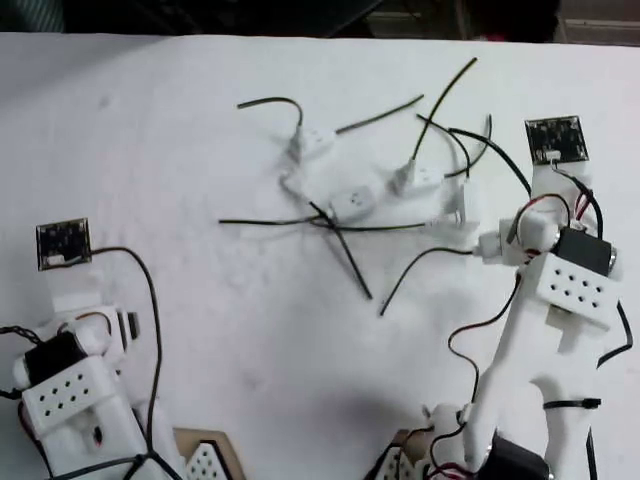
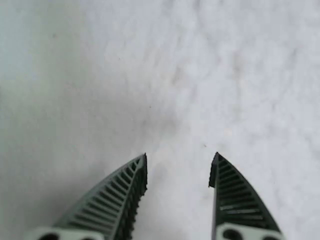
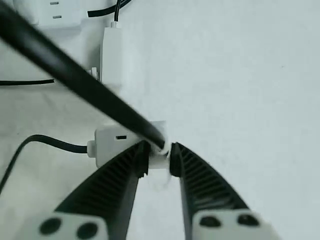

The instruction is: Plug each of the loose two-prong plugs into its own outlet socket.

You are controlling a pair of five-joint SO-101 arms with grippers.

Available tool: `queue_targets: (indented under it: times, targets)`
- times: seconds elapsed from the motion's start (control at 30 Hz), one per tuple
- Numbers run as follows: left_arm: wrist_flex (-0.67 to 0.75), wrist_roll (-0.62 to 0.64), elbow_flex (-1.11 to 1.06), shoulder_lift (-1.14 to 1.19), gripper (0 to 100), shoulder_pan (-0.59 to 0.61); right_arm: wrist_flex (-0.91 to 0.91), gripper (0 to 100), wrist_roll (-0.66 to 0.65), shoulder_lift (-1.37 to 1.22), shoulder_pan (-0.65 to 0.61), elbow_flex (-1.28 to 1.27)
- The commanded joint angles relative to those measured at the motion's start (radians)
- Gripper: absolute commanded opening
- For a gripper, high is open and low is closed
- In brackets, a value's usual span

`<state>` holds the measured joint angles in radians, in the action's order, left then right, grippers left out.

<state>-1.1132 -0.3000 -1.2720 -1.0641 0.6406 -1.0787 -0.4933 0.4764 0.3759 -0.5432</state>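
Right tool (image 3: 158, 160) pinching white connector (image 3: 116, 142), barely parted (left tool (image 2: 178, 170) spread)

The table (image 1: 150, 120) is plain white; the sockets (image 1: 352, 200) toward 1 o'clock on it are white, with black cords (image 1: 345, 248); the plug (image 3: 112, 142) is white also; the right gripper (image 3: 157, 156) and the left gripper (image 2: 178, 170) have black ribbed fingers (image 3: 125, 175) on white bases; both arms (image 1: 520, 340) are white.
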Motion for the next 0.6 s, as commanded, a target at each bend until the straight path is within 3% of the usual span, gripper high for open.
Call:
queue_targets:
  times: [0.0, 0.23, 0.57]
  targets:
    - [0.017, -0.008, 0.005, -0.018, 22, 0.002, -0.010, 21.1, 0.028, 0.050, -0.002, 0.025]
    - [0.017, -0.008, 0.005, -0.018, 22, 0.002, -0.171, 19.1, 0.126, 0.209, -0.197, 0.137]
    - [0.017, -0.008, 0.005, -0.018, 22, 0.001, -0.286, 16.1, 0.319, 0.203, -0.723, 0.064]
